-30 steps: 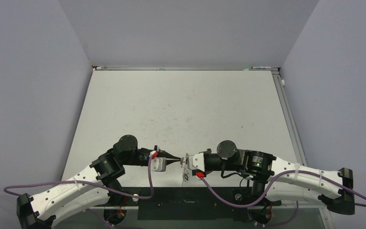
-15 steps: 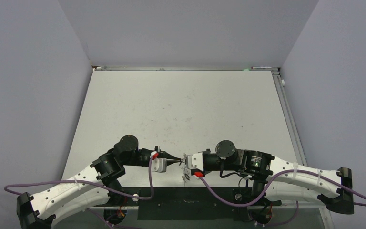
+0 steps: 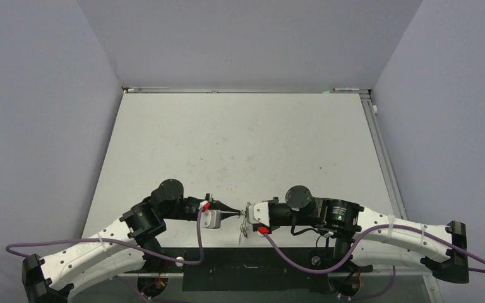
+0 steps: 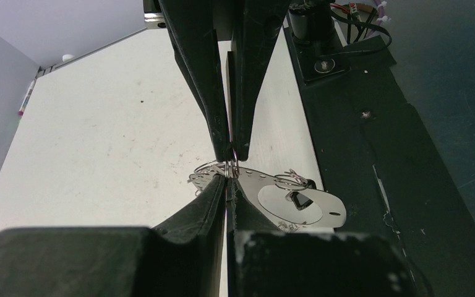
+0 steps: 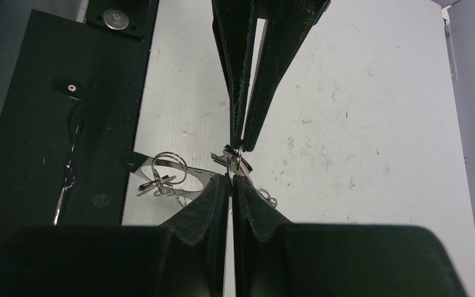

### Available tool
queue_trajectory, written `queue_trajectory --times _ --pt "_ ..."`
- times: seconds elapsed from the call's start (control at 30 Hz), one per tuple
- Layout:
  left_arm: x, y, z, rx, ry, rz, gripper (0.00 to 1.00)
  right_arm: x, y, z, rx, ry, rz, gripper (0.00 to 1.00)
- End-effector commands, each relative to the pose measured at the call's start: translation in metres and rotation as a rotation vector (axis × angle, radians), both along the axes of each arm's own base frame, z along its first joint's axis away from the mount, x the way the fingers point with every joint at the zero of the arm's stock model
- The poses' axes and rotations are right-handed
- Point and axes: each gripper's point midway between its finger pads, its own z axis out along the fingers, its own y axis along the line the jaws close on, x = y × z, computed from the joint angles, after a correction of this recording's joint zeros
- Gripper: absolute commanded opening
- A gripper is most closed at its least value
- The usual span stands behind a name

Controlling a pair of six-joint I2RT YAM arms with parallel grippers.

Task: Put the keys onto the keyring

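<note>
- Keyring, a large thin silvery-grey metal hoop [image 4: 331, 207], hangs in the air just above the near edge of the white counter [image 3: 240, 145], right where the two arms meet tip to tip
- Small wire loops [image 4: 290, 179] stick out along the hoop's rim, and a tight bunch of them sits exactly at the meeting point of the two tips
- Left claw [image 4: 226, 179] is clenched, its dark fingers nearly shut with a narrow gap showing
- Right claw [image 5: 230, 177] is clenched too and points straight at the left one, so the two tips almost touch
- The loops lie between the two tips, but I cannot tell which claw actually pinches the metal and carries the hoop
- A tiny key with a black plastic head [image 4: 298, 198] shows through the hoop's opening in the left wrist view; its blade is too small to make out
- From the right wrist view the hoop reaches out to the left of the fingertips, over the border between the counter and the black base plate [image 5: 49, 124]
- Both arms lie low and bent inward, purple cables [image 3: 101, 243] trailing from them
</note>
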Motion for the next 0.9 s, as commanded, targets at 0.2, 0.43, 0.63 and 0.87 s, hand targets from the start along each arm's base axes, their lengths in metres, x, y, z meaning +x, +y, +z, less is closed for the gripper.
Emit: queue_trajectory --times 0.2,0.43,0.63,0.87 --pt "-0.011 -0.003 0.005 -0.018 -0.006 -0.058 0.00 0.001 0.011 0.030 0.103 -0.018 0.003 0.05" --pt "-0.010 -0.003 0.004 -0.012 -0.007 -0.053 0.00 0.003 0.010 0.033 0.111 -0.025 -0.015 0.05" --pt "-0.010 -0.003 0.003 -0.009 -0.007 -0.054 0.00 0.005 0.008 0.036 0.121 -0.033 -0.028 0.05" --pt "-0.010 -0.003 0.002 -0.005 -0.007 -0.051 0.00 0.006 0.006 0.039 0.131 -0.040 -0.037 0.05"
